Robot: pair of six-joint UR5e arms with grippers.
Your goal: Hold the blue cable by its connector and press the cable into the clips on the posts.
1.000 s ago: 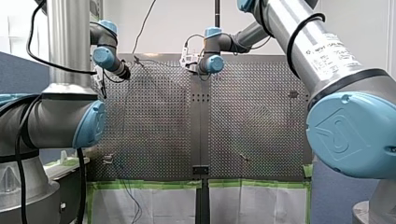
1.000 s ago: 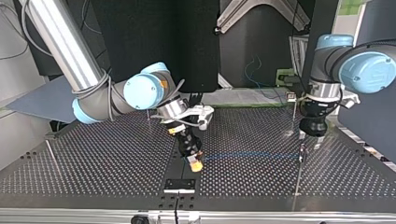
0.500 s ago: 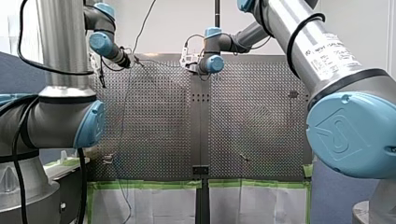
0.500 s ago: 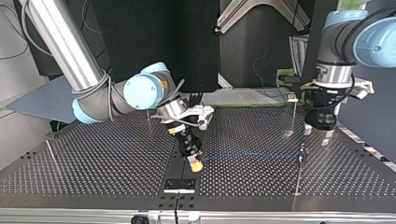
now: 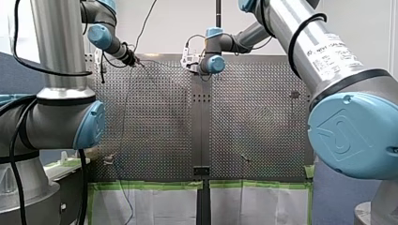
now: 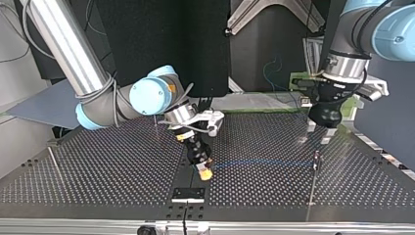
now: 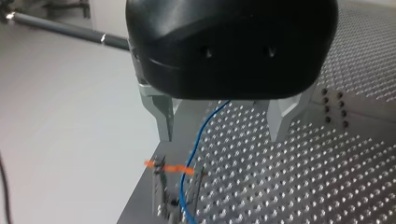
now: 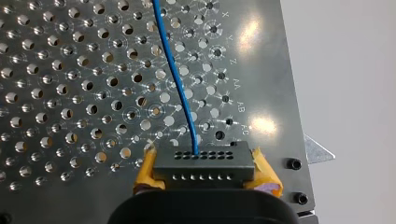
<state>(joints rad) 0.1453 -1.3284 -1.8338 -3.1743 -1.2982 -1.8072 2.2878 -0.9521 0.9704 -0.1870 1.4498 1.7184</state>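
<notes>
My right hand (image 6: 205, 171) clamps its yellow pads on the black connector (image 8: 204, 162), low over the perforated worktop (image 8: 70, 93). The blue cable (image 8: 175, 79) runs from it across the holes. My left hand (image 7: 222, 135) hangs with its metal fingers wide, the cable loose between them, above a blurred orange clip (image 7: 168, 166). Stamped letters (image 8: 236, 84) X, Y, Z, AA, AB mark the worktop's edge. Green tape (image 5: 150, 185) lines its near edge in the front view.
</notes>
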